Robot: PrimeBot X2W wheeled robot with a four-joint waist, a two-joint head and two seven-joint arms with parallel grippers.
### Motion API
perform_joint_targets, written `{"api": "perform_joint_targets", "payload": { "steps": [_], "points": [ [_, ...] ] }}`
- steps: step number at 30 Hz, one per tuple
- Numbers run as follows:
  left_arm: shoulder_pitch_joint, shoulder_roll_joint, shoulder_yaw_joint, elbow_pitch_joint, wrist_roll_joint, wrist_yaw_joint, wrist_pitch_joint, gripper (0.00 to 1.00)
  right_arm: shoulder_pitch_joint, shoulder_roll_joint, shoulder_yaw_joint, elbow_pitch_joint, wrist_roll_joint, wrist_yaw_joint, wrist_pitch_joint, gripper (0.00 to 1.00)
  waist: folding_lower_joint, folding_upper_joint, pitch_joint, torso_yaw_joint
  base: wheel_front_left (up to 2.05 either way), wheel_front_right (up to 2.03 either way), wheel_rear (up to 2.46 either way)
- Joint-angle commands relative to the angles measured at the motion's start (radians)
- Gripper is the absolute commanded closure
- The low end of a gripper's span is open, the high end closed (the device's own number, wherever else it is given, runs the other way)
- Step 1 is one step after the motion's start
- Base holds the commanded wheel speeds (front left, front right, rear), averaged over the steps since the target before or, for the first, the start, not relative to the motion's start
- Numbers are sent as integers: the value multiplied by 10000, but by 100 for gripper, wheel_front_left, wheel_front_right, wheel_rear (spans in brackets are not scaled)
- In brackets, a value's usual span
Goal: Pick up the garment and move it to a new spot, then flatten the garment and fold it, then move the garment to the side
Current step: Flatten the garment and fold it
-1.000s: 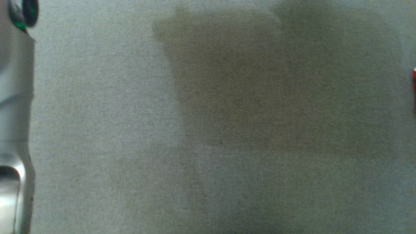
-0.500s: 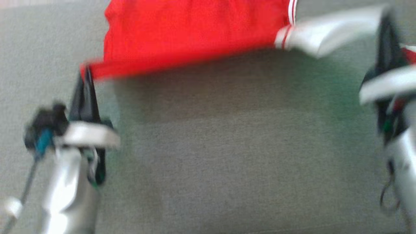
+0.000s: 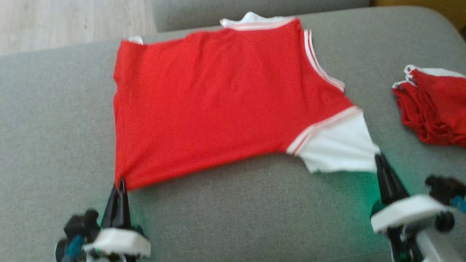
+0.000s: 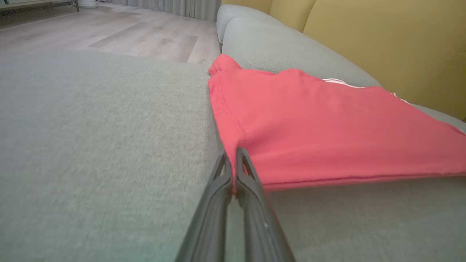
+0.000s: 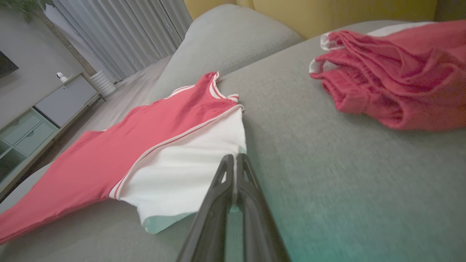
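Looking at where this one stands, I'd say roughly a third of the way in. The garment [image 3: 218,102], a red tee with white sleeves, lies spread out on the grey sofa [image 3: 54,109] seat, mostly flat. The left end effector [image 3: 120,182] is pinched shut on the near hem corner, and the right end effector [image 3: 378,160] is pinched shut on the outer edge of the white sleeve [image 3: 335,145]. Both sit low, a little above the cushion. The near hem between them looks lifted a touch off the cushion in the left wrist view, so my guess is it's mid-flatten, getting tugged straight rather than finished. So: pick-up and relocating look done, flattening looks nearly there. A bit of white pokes out at the far edge, can't tell if that's the other sleeve tucked under. What's left, as far as I can judge: letting go, the actual fold (no fold in it yet), then sliding it off to the side. There's a crumpled red pile [image 3: 433,109] off to the robot's right, well apart from the shirt, so maybe that's the side spot.
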Motion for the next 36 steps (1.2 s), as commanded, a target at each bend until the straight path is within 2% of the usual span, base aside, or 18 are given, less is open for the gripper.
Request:
{"api": "perform_joint_targets", "payload": {
  "steps": [1, 11, 17, 21, 26, 36],
  "points": [
    [156, 66, 473, -222, 81, -68, -52, 100, 194, -97, 49, -393, -47, -7, -42, 100, 2, 0, -301, 32, 0, 0, 0],
    [1532, 20, 409, -269, -46, -294, -53, 100, 2242, -86, -394, -1634, 63, -7, 612, 100, 2, 0, -1146, 171, 0, 0, 0],
    [1654, 18, 64, -458, -330, -345, -53, 100, 2639, 70, -871, -2553, 7, -7, 822, 100, 2, 0, -1145, 288, 0, 0, 0],
    [1281, 18, -160, -618, -334, -361, -53, 100, 2303, 198, -942, -2873, -87, -7, 922, 100, 2, 0, -960, 384, 0, 0, 0],
    [382, 17, -516, -571, -441, -380, -53, 100, 1118, 352, -1119, -2953, -209, -7, 1112, 100, 2, 0, -497, 565, 0, 0, 0],
    [-1461, 17, -962, 464, -1062, -180, -53, 100, -1487, 273, -1231, -1624, -721, -7, 1433, 100, 2, 0, 466, 1104, 0, 0, 0]
  ]
}}
